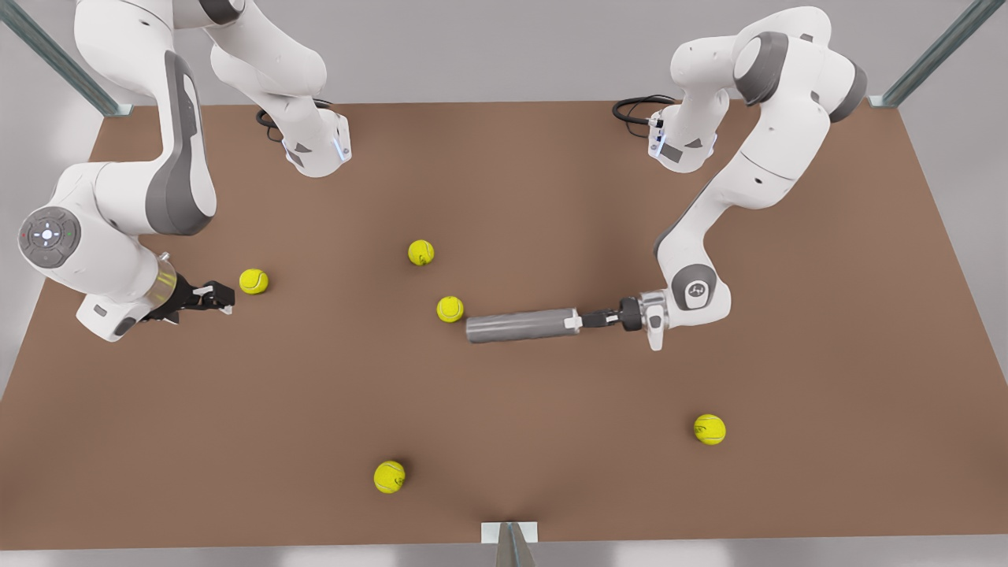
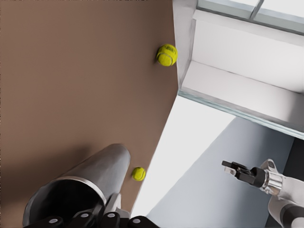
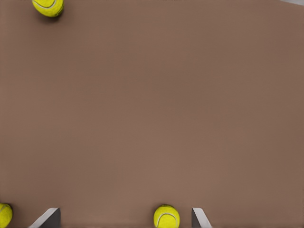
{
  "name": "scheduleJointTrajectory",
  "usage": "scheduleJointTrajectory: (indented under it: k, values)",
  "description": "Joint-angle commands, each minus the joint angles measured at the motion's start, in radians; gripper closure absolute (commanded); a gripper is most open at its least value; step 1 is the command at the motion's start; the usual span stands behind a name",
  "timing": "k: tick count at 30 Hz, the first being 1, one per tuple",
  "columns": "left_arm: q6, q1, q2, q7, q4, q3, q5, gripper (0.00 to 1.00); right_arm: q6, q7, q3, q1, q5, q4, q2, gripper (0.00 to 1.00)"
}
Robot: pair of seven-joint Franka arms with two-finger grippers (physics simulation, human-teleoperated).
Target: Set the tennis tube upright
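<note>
front view: the long matte grey tennis tube is held level in the air above mid-desk, its right end clamped by the left gripper. the right gripper waits by the desk's left edge, beside a yellow tennis ball.

left wrist view: fingers grasp the open rim; an end-only grip could let the tube slip while tilting.

right wrist view: fingers spread, released.

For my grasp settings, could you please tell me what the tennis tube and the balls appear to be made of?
The tennis tube, held at one end by the left gripper, looks like matte grey metal or plastic with a shinier rim at its open mouth; which one is unclear. The tennis balls look like yellow felt with pale seams.
</note>
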Motion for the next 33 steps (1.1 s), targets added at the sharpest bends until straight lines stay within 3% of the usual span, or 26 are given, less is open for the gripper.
scheduleJointTrajectory:
  k: [1, 33]
  values:
    - [-0.001, 0.000, -0.003, -0.001, -0.001, 0.000, -0.015, 0.79, 0.000, 0.001, 0.000, 0.000, 0.000, 0.000, 0.000, 0.00]
    - [-0.012, 0.037, -0.167, -0.455, 0.036, 0.000, 0.292, 0.79, 0.002, -0.001, 0.000, 0.005, -0.002, 0.000, 0.000, 0.00]
